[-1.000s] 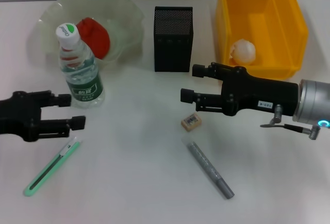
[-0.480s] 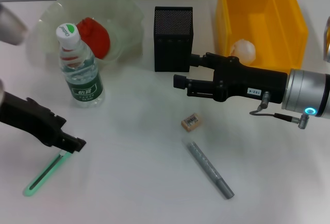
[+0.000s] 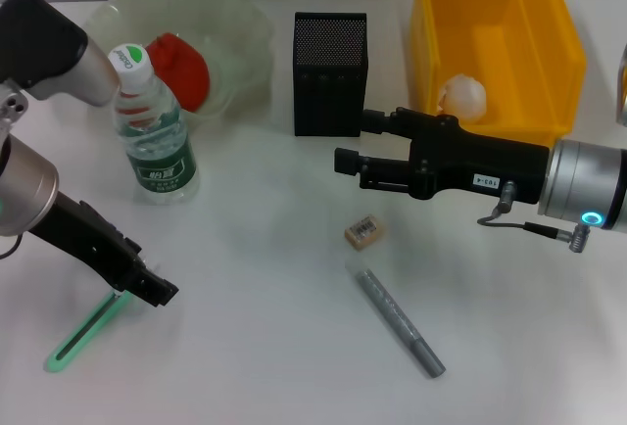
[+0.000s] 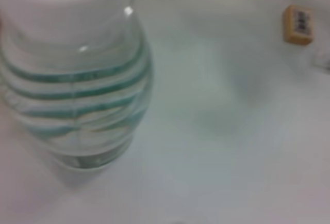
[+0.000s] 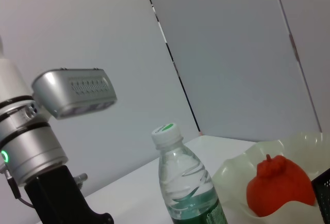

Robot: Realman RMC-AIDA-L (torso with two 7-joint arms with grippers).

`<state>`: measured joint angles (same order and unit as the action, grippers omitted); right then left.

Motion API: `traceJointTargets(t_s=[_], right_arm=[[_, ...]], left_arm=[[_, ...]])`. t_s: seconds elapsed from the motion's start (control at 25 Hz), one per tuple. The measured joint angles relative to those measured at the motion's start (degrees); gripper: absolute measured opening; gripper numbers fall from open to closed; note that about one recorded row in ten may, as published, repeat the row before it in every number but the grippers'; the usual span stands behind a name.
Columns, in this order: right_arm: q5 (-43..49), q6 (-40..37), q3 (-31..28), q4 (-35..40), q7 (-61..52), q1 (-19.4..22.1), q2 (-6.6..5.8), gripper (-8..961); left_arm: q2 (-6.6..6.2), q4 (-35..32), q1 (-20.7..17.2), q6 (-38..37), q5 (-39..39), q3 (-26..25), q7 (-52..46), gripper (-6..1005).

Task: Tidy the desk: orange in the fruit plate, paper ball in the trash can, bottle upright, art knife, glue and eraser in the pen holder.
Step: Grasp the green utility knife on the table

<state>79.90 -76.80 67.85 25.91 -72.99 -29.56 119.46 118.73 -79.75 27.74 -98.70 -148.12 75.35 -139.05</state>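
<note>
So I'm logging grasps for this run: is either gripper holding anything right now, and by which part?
Nothing is held by the right gripper; it hangs open above the table. The left gripper is down at the art knife's tip end, but a grip cannot be told.

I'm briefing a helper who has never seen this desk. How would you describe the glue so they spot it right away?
Start at the big yellow trash can at the desk's far right, then come toward the near edge past the tiny beige eraser. The glue lies flat just nearer than the eraser. It is a slender grey stick with a darker cap end, unlike the mint-green art knife on the left.
</note>
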Motion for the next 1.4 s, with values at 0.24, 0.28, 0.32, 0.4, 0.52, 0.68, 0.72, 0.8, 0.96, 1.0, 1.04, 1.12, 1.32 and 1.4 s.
traceJointTargets(t_s=[0.24, 0.28, 0.32, 0.4, 0.52, 0.68, 0.72, 0.8, 0.96, 1.0, 1.04, 1.12, 1.32, 1.4], right_arm=[[-0.01, 0.57, 0.0, -0.14, 0.28, -0.39, 0.03, 828], [-0.01, 0.67, 0.0, -0.15, 0.29, -0.45, 0.04, 828], [-0.01, 0.72, 0.0, -0.17, 0.3, -0.54, 0.04, 828], [-0.01, 0.85, 0.0, -0.16, 0.3, -0.56, 0.06, 828], [-0.01, 1.3, 0.0, -0.18, 0.3, -0.47, 0.07, 828], [-0.01, 1.49, 0.0, -0.42, 0.31, -0.46, 0.07, 828], [-0.01, 1.5, 0.0, -0.51, 0.31, -0.55, 0.08, 828], [-0.01, 1.6, 0.01, -0.51, 0.31, -0.6, 0.08, 828], [-0.01, 2.22, 0.0, -0.52, 0.31, -0.73, 0.07, 828], [-0.01, 2.56, 0.0, -0.52, 0.31, -0.9, 0.08, 828], [-0.01, 2.56, 0.0, -0.52, 0.31, -0.9, 0.08, 828], [-0.01, 2.87, 0.0, -0.53, 0.29, -1.27, 0.08, 828], [-0.01, 2.95, 0.0, -0.59, 0.24, -1.49, 0.08, 828], [-0.01, 2.98, 0.0, -0.58, 0.23, -1.59, 0.08, 828]], left_arm=[[-0.03, 3.09, 0.82, 3.07, -2.17, 0.08, 0.13, 772], [-0.07, 3.37, 0.83, 3.52, -2.2, 0.09, 0.25, 772], [-0.13, 4.18, 0.96, 4.28, -2.59, 0.09, 0.49, 772], [-0.14, 4.54, 1.1, 4.47, -2.93, 0.1, 0.6, 772], [-0.16, 5.66, 1.41, 5.09, -3.72, 0.25, 0.88, 773], [-0.16, 5.94, 1.46, 5.27, -3.83, 0.32, 1.01, 773], [-0.13, 6.13, 1.48, 5.59, -3.88, 0.39, 1.5, 773], [-0.12, 6.15, 1.49, 5.78, -3.9, 0.4, 1.56, 773], [-0.12, 6.15, 1.49, 5.78, -3.9, 0.4, 1.56, 773], [-0.11, 6.16, 1.5, 6.08, -3.94, 0.42, 1.57, 773], [-0.11, 6.16, 1.5, 6.08, -3.94, 0.42, 1.57, 769], [-0.08, 6.26, 1.63, 6.33, -3.99, 0.46, 2.21, 757], [0.02, 6.72, 2.15, 5.93, -4.09, 1.0, 2.26, 715], [0.02, 6.72, 2.16, 5.92, -4.06, 1.41, 2.27, 576]])
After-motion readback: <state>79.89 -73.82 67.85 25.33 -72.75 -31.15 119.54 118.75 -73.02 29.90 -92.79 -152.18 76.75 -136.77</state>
